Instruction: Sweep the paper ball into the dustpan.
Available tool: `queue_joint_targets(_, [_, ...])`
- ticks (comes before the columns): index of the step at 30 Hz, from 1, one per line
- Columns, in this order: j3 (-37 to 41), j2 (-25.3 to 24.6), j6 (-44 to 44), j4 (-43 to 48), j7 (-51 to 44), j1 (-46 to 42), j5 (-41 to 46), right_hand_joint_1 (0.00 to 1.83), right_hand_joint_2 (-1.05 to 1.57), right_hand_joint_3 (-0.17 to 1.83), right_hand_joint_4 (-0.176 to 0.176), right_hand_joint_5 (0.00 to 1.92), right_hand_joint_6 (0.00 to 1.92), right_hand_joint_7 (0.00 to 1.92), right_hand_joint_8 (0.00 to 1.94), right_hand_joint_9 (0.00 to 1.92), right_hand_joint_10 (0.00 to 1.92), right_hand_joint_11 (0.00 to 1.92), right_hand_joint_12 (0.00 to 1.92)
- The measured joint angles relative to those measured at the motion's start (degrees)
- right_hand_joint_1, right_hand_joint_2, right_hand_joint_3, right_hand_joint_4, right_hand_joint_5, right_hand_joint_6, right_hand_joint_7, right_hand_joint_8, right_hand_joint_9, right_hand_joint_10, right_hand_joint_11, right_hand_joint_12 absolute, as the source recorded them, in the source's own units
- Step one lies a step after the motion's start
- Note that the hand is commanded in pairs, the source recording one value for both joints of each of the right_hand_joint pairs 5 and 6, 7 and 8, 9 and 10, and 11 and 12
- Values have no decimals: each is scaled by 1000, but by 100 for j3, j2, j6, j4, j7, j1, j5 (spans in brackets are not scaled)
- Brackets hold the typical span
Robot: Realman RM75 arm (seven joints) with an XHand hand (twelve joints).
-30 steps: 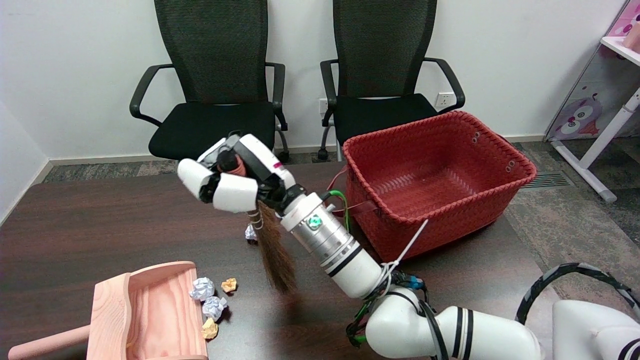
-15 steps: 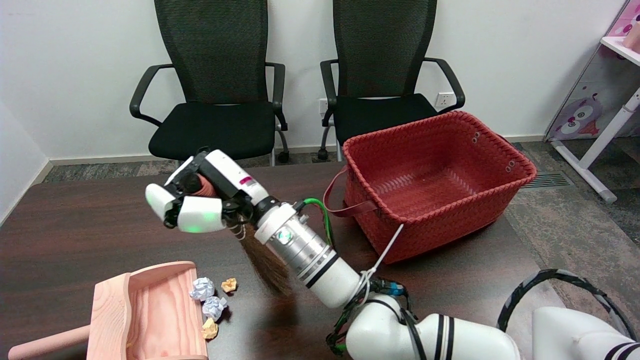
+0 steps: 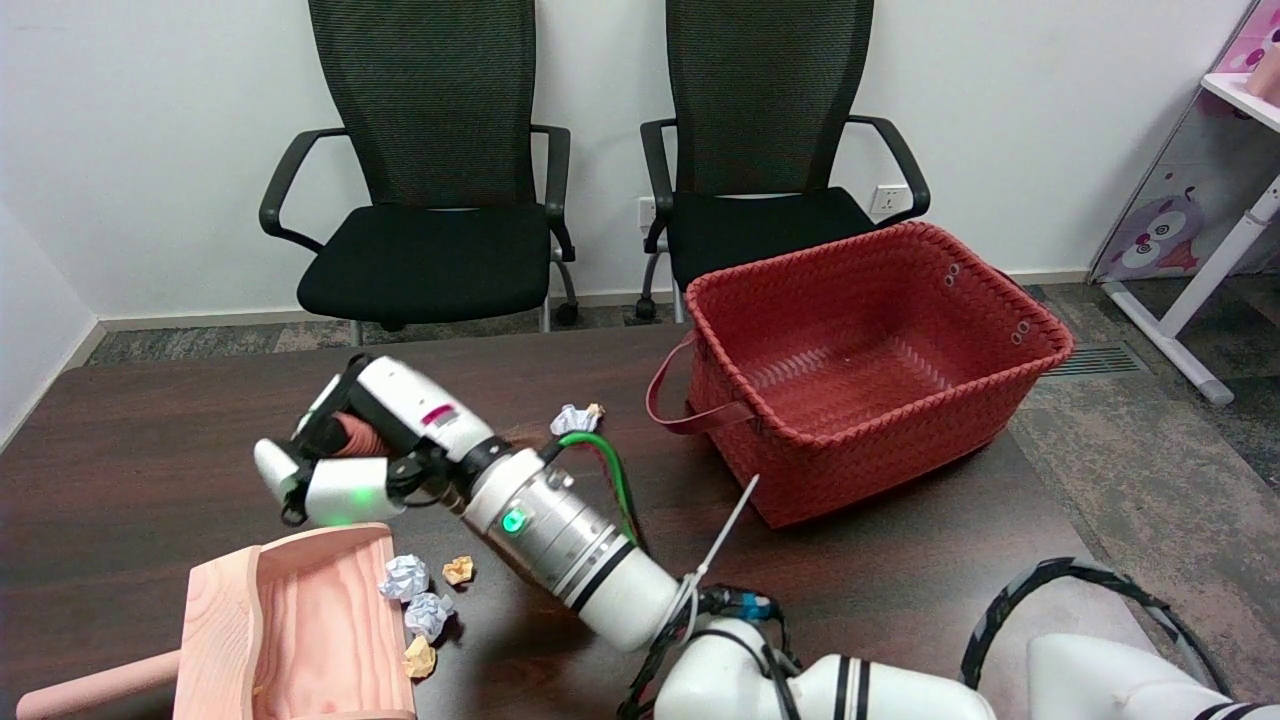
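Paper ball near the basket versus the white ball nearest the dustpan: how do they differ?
The paper ball by the basket lies far from the dustpan; the ball nearest the dustpan sits at its mouth. The first lies alone; the second has other balls beside it. Both are crumpled white paper on the table.

Red woven basket [image 3: 870,350] on table [image 3: 150,430]; two black chairs [image 3: 430,180] behind (side by side).

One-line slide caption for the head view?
Robot hand grips a brush handle above the wooden dustpan; paper balls sit at its mouth.
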Motion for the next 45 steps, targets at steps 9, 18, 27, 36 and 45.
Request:
queue_joint_targets(9, [-70,-463,-131,542,-385,-87,-17,870,1274,1790,3,1920,1920,1920,1920,1920,1920,1920,1920])
queue_joint_targets(18, [-158,-899,-188,1047,-357,-101,-16,854,1148,1833,-3,1920,1920,1920,1920,1920,1920,1920,1920])
queue_joint_targets(27, [-275,-1290,-96,1470,36,-44,-25,837,1019,1833,-2,1920,1920,1920,1920,1920,1920,1920,1920])
queue_joint_targets(36, [-408,-1591,271,1899,1063,88,-29,852,975,1808,-2,1920,1920,1920,1920,1920,1920,1920,1920])
queue_joint_targets(45, [-481,-1763,745,2127,2419,263,47,856,943,1665,-3,1920,1920,1920,1920,1920,1920,1920,1920])
